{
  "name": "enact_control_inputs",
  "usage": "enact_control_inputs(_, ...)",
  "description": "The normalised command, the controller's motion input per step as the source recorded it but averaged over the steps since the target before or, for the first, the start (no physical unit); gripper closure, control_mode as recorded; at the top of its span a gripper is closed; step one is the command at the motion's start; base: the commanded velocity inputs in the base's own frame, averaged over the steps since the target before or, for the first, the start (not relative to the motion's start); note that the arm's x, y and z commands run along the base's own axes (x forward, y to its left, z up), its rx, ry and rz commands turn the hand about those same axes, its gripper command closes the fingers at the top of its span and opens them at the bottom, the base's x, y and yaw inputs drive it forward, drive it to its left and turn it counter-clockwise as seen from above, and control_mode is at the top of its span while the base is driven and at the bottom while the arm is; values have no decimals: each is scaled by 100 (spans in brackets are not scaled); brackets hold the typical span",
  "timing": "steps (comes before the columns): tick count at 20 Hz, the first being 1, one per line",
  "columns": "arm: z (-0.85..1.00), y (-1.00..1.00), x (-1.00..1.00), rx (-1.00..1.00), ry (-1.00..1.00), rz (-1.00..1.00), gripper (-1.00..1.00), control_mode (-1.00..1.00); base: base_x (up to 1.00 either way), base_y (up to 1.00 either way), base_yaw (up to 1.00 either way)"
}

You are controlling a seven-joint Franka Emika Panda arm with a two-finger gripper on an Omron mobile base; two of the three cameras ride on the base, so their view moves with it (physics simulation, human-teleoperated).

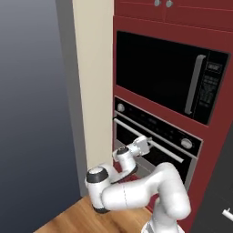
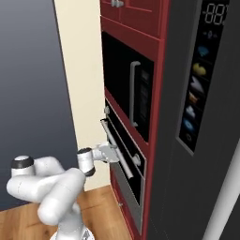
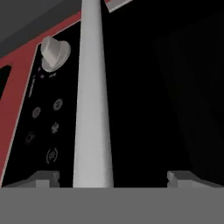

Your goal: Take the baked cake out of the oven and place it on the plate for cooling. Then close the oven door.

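The oven sits under the microwave, its black control strip carrying a silver knob. The oven door stands upright, and its black glass gives no sight of the inside. Its long silver bar handle runs across the top of the door. My gripper is open at the handle. In the hand view the bar passes between the two fingertips, nearer the left one. The cake and the plate are out of view.
A black microwave with a vertical grey handle sits above the oven in the red cabinet. A dark tall appliance with a lit display stands right of the oven. A cream wall panel and wooden floor lie to the left.
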Motion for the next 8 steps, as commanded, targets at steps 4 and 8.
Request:
enact_control_inputs(4,0,-33,25,0,0,0,-100,-100,0,0,0)
enact_control_inputs(8,0,-1,0,1,0,2,-100,-100,0,0,0)
